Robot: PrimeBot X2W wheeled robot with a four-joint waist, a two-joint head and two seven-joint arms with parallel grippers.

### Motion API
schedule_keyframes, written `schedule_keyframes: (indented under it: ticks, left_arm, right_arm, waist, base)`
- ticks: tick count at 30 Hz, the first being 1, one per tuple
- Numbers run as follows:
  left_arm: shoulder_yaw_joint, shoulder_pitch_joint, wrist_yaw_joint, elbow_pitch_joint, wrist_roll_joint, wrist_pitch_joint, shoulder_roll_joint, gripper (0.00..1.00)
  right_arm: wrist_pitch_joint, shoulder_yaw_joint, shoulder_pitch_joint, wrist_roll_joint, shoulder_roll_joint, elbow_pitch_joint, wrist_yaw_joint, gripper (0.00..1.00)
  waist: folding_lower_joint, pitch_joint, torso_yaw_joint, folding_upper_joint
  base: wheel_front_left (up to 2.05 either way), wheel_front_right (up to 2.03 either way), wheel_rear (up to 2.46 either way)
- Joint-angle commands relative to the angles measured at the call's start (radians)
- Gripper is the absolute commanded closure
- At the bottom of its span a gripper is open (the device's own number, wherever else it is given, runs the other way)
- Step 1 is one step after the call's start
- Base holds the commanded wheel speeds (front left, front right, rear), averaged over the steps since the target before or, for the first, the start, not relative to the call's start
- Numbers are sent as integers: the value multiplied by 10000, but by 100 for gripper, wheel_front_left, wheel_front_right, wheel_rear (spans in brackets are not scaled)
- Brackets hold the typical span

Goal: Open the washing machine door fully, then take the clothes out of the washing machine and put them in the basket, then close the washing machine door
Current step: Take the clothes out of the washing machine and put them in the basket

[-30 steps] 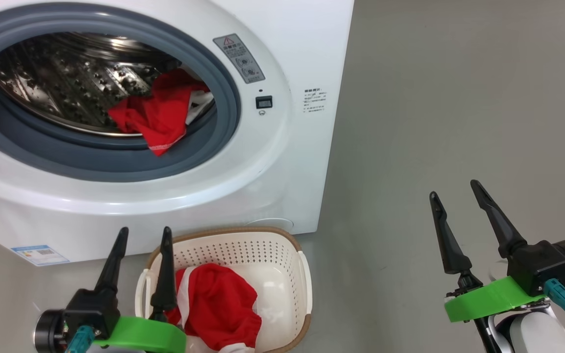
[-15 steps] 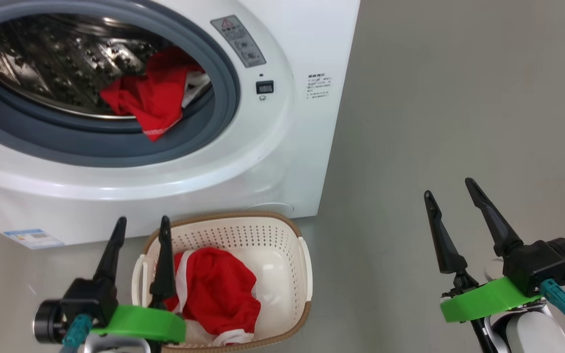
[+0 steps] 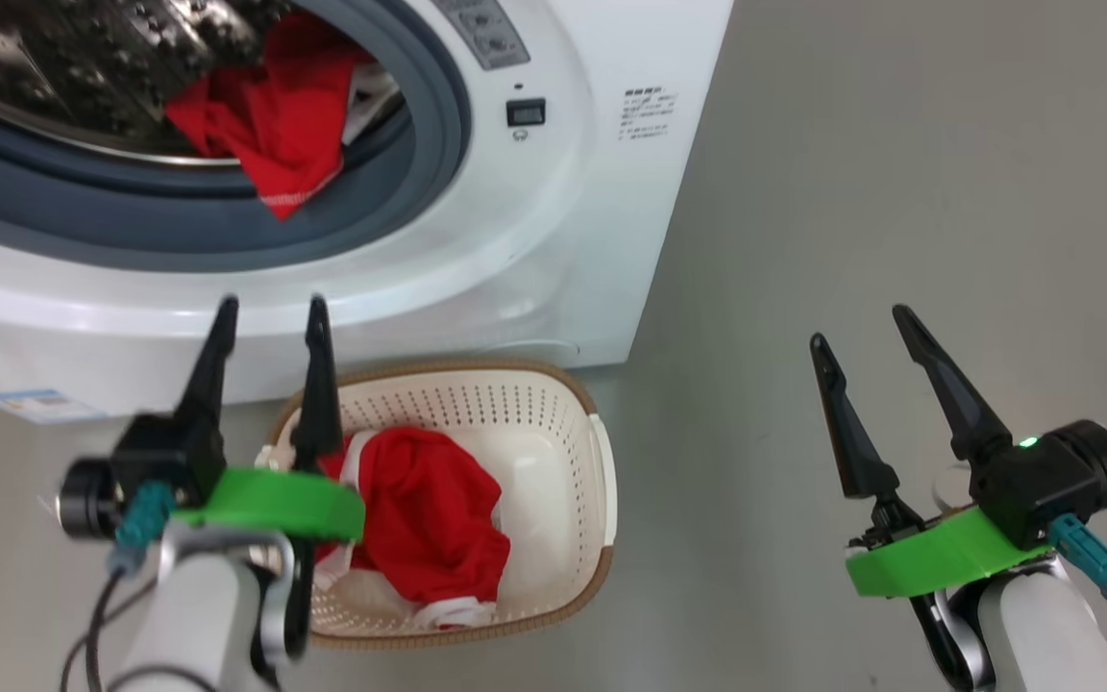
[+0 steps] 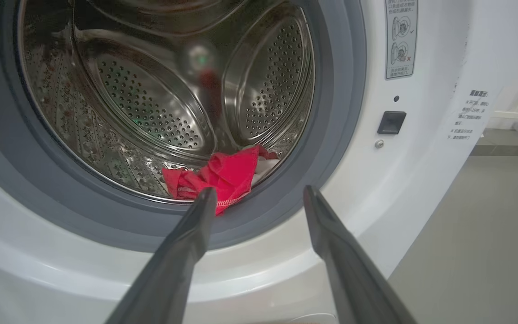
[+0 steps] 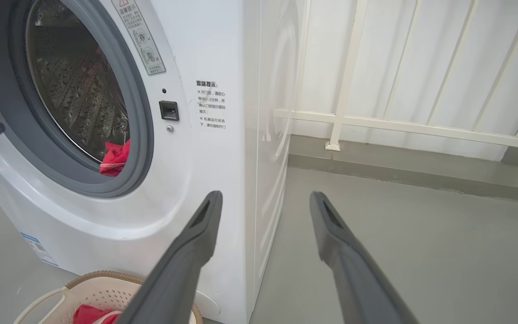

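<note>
I'm expecting trouble at the grey rubber ring (image 3: pixel 376 216): the bright red fabric garment (image 4: pixel 223 175) is draping over it at the mouth of the big white washing machine (image 3: pixel 553 240), so a shallow pinch could be dropping it outside the small cream perforated basket (image 3: pixel 553 452) below. My left gripper (image 3: pixel 271 303) and right gripper (image 3: pixel 859 325) are both hanging spread wide, holding and touching nothing.
</note>
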Motion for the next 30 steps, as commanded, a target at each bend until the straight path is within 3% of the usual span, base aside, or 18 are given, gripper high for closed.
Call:
schedule_keyframes:
  ticks: [1,17,30]
  left_arm:
    - [329,-563,-33,12,67,-109,165,0]
    - [519,-4783,-547,3017,115,3,617,0]
    - [630,-7345,-813,5626,-329,1951,999,0]
  right_arm:
    - [-63,269,-309,-41,-57,-293,35,0]
    - [-63,511,-1151,-16,-64,-335,35,0]
    - [-63,766,-1523,37,-34,-273,35,0]
  waist:
    - [0,446,76,0]
    - [0,2093,-232,0]
    - [0,2613,-635,0]
  base:
    - [0,0,0]
    - [0,0,0]
    - [0,0,0]
